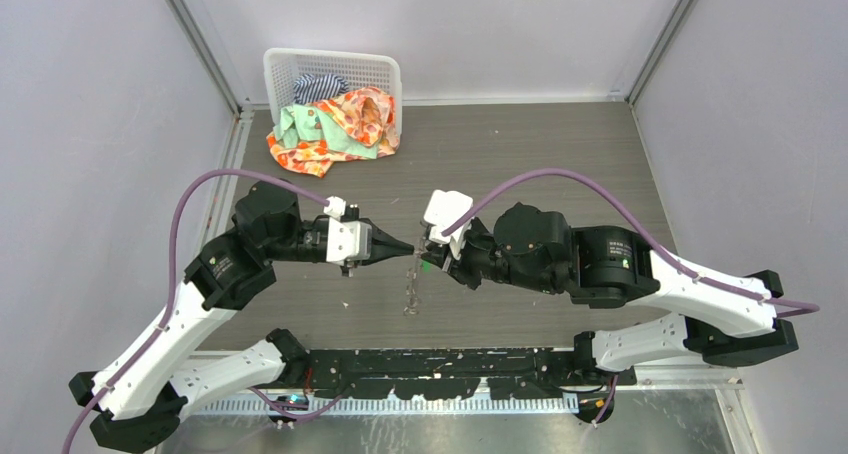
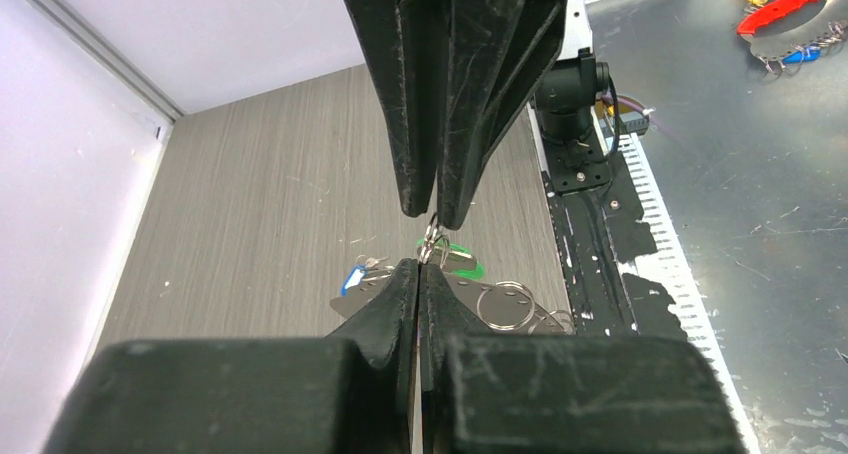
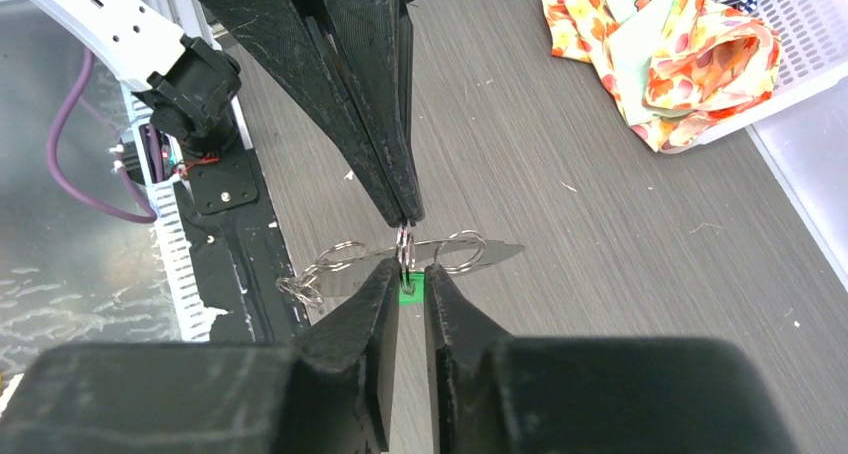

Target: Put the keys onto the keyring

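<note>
Two claws, tip to tip above the middle of the table (image 1: 560,154), slightly toward its near edge.

Left gripper (image 1: 407,246): jaws fully together, pinching a small split ring of the keyring (image 3: 403,244).

Right gripper (image 3: 410,274): jaws nearly together with only a thin slit between, tips right against the same small ring. Green showing in the slit. Pinched or just below: cannot tell.

Keys, two:
- Green key (image 2: 460,264): one, just under the meeting tips.
- Blue key (image 2: 352,277): one, low on the far side of the cluster, seen in the left wrist view only. Hanging.

Keyring cluster:
- At least three silvery split rings.
- One short chain of links (image 3: 300,289).
- One flat silver tag (image 3: 490,249), trailing from the pinch down toward the near edge.

Other things:
- One white basket (image 1: 290,69) at the far-left corner, well apart from the claws.
- Bundled cloth (image 1: 340,124) spilling over the basket's front: orange floral, mint and blue stripe.
- Two purple cables, one per arm.
- One red curved piece (image 2: 785,19) with more rings on the metal surface beyond the near edge.

Obstruction: each claw's fingers cover the pinch point from the other's camera. Right wrist housing leaves the fingertips visible from above.
</note>
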You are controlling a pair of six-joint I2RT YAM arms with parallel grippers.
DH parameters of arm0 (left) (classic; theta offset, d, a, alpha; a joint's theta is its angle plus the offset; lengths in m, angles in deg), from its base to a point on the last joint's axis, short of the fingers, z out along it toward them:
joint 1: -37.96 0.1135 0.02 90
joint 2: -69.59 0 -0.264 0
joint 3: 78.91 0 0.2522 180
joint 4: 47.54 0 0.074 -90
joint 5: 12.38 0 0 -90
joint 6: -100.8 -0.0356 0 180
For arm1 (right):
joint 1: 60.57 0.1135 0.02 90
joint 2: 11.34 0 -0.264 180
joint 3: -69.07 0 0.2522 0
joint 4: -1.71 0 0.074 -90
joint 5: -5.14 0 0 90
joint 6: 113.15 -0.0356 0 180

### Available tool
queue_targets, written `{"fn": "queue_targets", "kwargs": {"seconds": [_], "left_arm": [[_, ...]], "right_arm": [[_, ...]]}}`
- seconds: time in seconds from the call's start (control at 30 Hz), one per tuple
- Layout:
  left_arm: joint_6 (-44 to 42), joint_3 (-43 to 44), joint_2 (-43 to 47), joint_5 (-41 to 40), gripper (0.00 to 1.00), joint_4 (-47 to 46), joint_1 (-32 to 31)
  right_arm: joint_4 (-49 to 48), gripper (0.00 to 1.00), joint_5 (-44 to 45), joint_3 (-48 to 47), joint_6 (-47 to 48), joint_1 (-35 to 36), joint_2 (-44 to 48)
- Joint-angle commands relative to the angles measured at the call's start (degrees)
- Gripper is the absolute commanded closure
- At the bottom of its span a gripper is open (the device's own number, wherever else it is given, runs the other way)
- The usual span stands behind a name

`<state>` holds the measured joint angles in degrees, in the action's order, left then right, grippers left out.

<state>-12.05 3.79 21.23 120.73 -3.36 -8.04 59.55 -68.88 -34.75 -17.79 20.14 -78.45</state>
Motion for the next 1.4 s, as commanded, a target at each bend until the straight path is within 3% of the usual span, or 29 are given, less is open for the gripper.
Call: {"fn": "queue_targets", "kwargs": {"seconds": [0.0, 0.17, 0.67, 1.37], "left_arm": [[0.9, 0.5, 1.2, 1.7, 1.00, -3.5, 0.2], [0.9, 0.6, 1.4, 1.5, 1.00, -3.5, 0.2], [3.6, 0.5, 1.4, -0.7, 1.00, -4.8, 0.3], [6.1, 0.5, 1.2, 0.2, 1.00, -6.0, 1.1]], "right_arm": [[-3.1, 0.83, -0.8, -0.2, -0.2, -0.8, 0.3], [-1.1, 0.99, -2.2, -1.0, -0.4, -1.0, -0.1], [5.1, 0.99, -2.8, -2.3, -0.6, -1.1, 1.0], [3.7, 0.99, -2.5, 1.4, 0.0, -1.0, 3.9]]}}
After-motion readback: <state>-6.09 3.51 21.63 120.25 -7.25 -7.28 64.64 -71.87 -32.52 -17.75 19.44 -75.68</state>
